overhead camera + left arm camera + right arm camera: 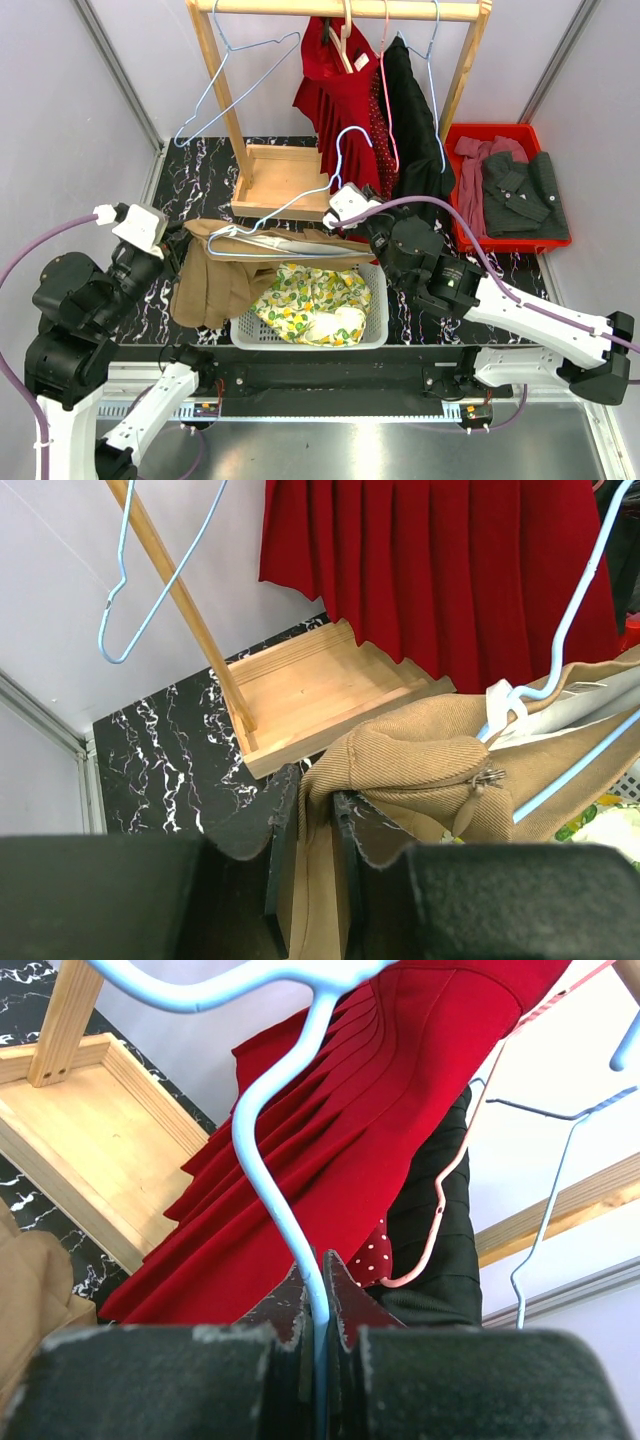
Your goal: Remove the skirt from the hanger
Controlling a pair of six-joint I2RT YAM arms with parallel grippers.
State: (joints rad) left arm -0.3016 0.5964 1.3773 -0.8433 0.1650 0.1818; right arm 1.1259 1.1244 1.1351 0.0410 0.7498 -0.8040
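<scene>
A tan corduroy skirt (pixel 215 275) hangs on a light-blue wire hanger (pixel 300 200), draped over the left rim of a white basket (pixel 375 325). My left gripper (pixel 170 252) is shut on the skirt's left waist edge; in the left wrist view the tan cloth (pixel 420 770) runs between the fingers (pixel 283 840), and the hanger (pixel 570 630) with its white clip shows at right. My right gripper (pixel 362 218) is shut on the hanger's wire just below the hook; in the right wrist view the blue wire (pixel 270 1160) passes between the fingers (pixel 345 1300).
A wooden rack (pixel 275 175) behind holds an empty blue hanger (pixel 225 85), a red dress (pixel 335 100) and a black garment (pixel 415 120). A red bin (pixel 465 140) with clothes stands at the right. The basket holds a yellow-green patterned cloth (pixel 310 300).
</scene>
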